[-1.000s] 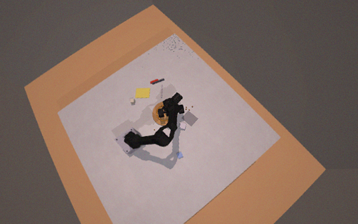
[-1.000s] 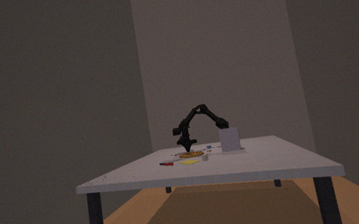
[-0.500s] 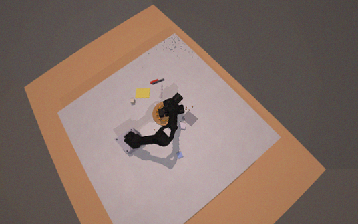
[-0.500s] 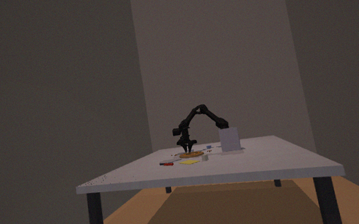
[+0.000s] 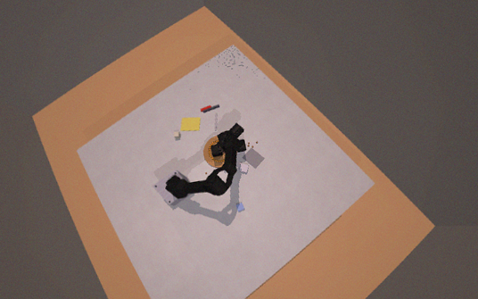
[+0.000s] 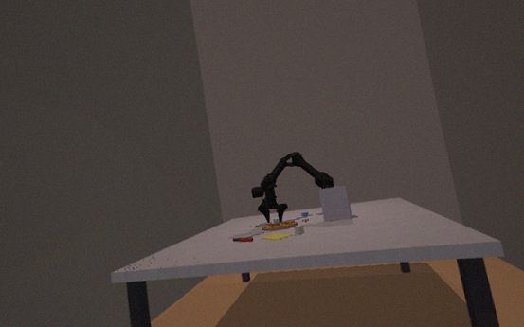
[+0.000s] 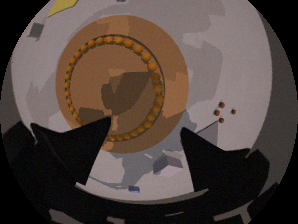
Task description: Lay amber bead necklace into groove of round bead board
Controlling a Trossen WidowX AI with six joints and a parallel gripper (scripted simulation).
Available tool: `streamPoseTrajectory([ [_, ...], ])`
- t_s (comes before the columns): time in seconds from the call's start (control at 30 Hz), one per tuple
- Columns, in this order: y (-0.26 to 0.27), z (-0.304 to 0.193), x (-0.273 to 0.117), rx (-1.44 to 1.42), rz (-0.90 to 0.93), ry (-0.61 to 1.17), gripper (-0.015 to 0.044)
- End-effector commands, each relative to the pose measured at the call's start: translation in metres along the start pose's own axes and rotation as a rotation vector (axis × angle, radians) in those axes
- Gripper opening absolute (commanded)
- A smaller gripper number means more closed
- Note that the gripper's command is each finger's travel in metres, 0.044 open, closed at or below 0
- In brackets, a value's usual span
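Note:
The round orange-brown bead board lies flat on the table. The amber bead necklace lies on it as a near-round ring along the groove. A dark strip of groove shows outside the beads on the right side in the wrist view. My gripper is open wide and empty, pointing down just above the board's near edge in the wrist view. The left finger hides the necklace's lower-left part. In the top view the arm covers much of the board.
Several small loose beads lie right of the board in the wrist view. A pale block, a grey square and a blue block are nearby. A yellow sheet, a cream block and a red marker lie beyond.

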State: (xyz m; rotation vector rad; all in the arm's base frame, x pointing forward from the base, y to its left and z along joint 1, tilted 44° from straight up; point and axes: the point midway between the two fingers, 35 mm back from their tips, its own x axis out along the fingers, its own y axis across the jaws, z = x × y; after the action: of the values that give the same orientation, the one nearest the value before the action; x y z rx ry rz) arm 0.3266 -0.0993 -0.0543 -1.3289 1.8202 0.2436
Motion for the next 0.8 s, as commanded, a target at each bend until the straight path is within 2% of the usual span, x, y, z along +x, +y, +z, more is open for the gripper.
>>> streamPoseTrajectory([
  [0.0,-0.0004,-0.0004,-0.0009,0.004,-0.001,0.003,0.0440],
  [0.77,-0.0006,-0.0002,-0.0034,0.004,-0.001,0.002,0.0440],
])
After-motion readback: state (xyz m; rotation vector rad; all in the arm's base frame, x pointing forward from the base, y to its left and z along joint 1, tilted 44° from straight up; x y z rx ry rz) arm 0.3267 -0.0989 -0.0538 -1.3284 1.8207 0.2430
